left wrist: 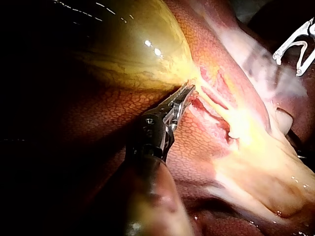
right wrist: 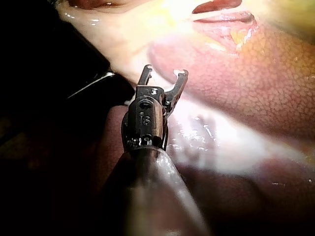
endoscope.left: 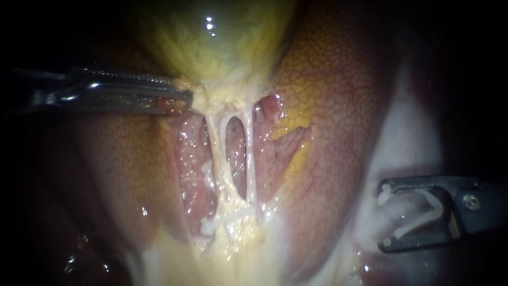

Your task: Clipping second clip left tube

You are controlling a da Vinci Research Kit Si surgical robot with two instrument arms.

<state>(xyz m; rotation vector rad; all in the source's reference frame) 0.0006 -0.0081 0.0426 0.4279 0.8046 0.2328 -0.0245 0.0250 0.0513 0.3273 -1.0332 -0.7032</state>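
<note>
A: Left instrument point(endoscope.left: 182, 99)?

B: Comes in from the left. Jaws clamped on the neck of the gallbladder point(endoscope.left: 211, 47), just above the tubes.

A: Right instrument point(endoscope.left: 384, 215)?

B: Low on the right, over pale tissue beside the liver point(endoscope.left: 338, 106). Jaws stand wide, with a loaded clip point(endoscope.left: 418, 225) seated between them and touching both.

A: Left tube point(endoscope.left: 214, 151)?

B: Thin, pale, running down from the gallbladder. The right tube point(endoscope.left: 250, 159) is just beside it, a dark slit between them. A seated clip point(endoscope.left: 227, 217) lies across its foot. The loaded clip is well apart from it.
</note>
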